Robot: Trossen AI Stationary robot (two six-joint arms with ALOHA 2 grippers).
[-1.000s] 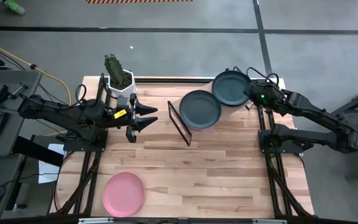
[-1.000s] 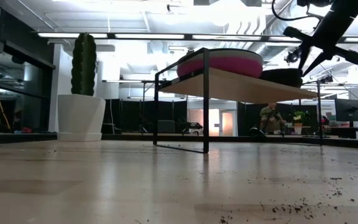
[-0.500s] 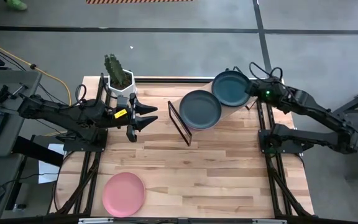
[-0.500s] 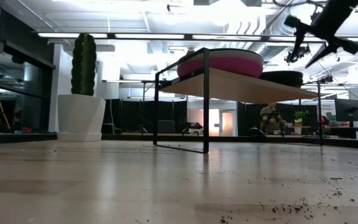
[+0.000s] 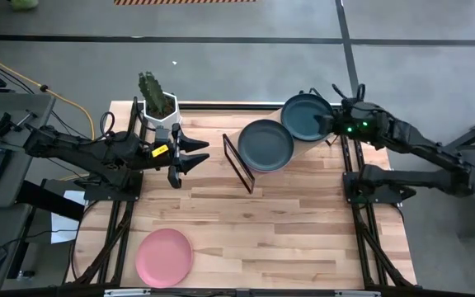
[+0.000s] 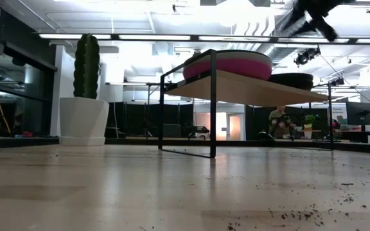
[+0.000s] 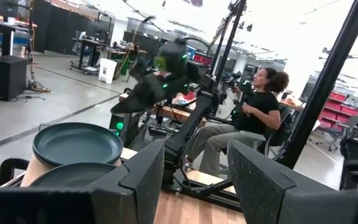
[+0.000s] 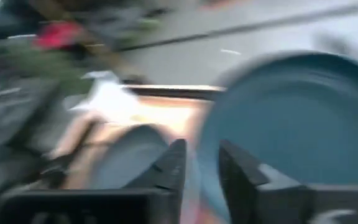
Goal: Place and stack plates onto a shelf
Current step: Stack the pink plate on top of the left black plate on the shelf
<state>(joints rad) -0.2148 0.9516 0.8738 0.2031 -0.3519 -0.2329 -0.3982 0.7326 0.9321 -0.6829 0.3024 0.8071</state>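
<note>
The shelf (image 5: 303, 145) stands at the table's far middle. It carries a stack topped by a dark plate (image 5: 265, 145) and, farther right, a second dark plate (image 5: 306, 115). In the low view a magenta plate (image 6: 227, 64) shows in the stack, beside the other dark plate (image 6: 291, 80). A light pink plate (image 5: 164, 256) lies flat on the table at the near left. My right gripper (image 5: 330, 122) is nearly closed and empty, raised beside the right-hand dark plate (image 8: 284, 118). My left gripper (image 5: 200, 154) is open and empty, left of the shelf.
A cactus in a white pot (image 5: 158, 103) stands at the far left, just behind my left gripper. The shelf's black wire frame (image 5: 239, 162) faces my left gripper. A person (image 7: 253, 118) sits beyond the table's right side. Bare tabletop (image 5: 287, 239) spreads near the front.
My right gripper has risen away from the right-hand dark plate and drawn a little to the left. The plate stays on the shelf.
</note>
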